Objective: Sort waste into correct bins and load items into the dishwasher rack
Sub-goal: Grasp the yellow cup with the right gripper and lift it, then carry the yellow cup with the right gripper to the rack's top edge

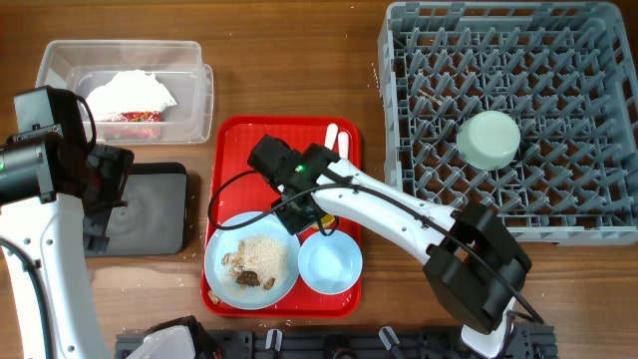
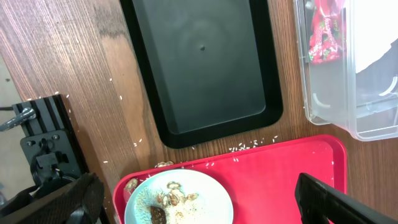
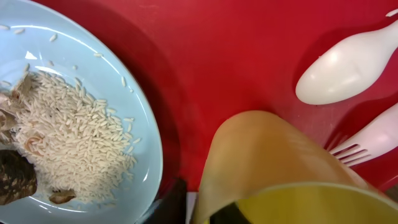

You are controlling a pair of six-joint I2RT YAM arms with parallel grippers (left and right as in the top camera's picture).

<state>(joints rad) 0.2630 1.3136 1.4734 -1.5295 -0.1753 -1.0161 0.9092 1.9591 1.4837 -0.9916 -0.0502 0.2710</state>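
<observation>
Right gripper (image 3: 196, 208): clenched on the rim of the yellow cup (image 3: 267, 162), over the red tray (image 3: 249, 50); whether the cup stands or hangs cannot be told. Cup: plain matte yellow, mouth toward the wrist. To one side, the plate (image 3: 81, 37) edge; to the other, the white spoon (image 3: 348, 65) and fork (image 3: 367, 140); bare red strip between. Plate: pale blue, bearing rice (image 3: 74, 137) and brown bits (image 3: 12, 177). Blue bowl (image 1: 330, 264): just beside the plate. Rack (image 1: 382, 110): right of the tray, holding a green bowl (image 1: 488, 139). Left gripper (image 2: 199, 193): released, jaws wide, above the black tray (image 2: 205, 62). Clear tub (image 1: 60, 60): holds a napkin (image 1: 130, 92) and wrappers (image 1: 130, 117).
</observation>
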